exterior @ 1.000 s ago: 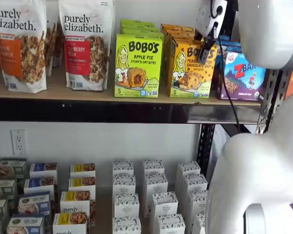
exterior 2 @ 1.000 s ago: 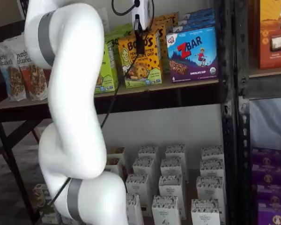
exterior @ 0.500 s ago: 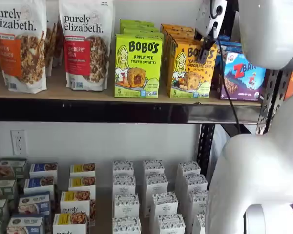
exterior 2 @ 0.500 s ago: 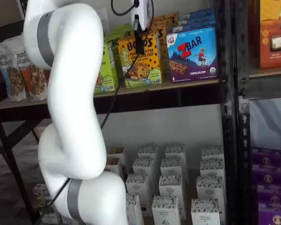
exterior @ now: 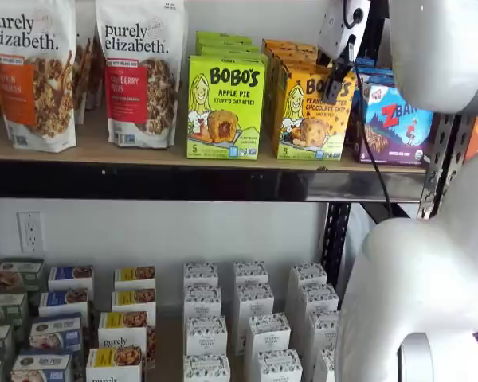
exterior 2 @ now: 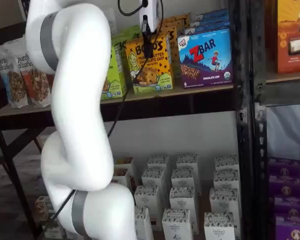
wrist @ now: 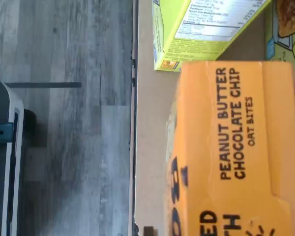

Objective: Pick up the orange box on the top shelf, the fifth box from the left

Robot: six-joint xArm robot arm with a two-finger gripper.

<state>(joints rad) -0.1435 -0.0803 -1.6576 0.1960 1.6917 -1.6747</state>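
Note:
The orange box (exterior: 307,119) stands on the top shelf (exterior: 143,151) between a lime-green Bobo's box (exterior: 223,107) and a blue ZBar box (exterior: 398,119). My gripper (exterior: 335,76) comes down onto its top edge. One black finger lies against its front face and the other is hidden behind it. In a shelf view from the side the gripper (exterior 2: 148,47) grips the same box (exterior 2: 152,72) at its upper middle. The wrist view is filled by the orange box's top panel (wrist: 231,157), with the tan shelf board (wrist: 150,147) beside it.
More orange boxes (exterior: 291,49) stand in a row behind the front one. Granola bags (exterior: 139,72) fill the shelf's left part. A black upright (exterior 2: 245,100) stands beyond the ZBar box (exterior 2: 205,57). Small white boxes (exterior: 251,318) crowd the lower level. My white arm (exterior 2: 75,110) stands in front.
The gripper has shifted very slightly, and the orange box still stands on the shelf. Nothing else has moved.

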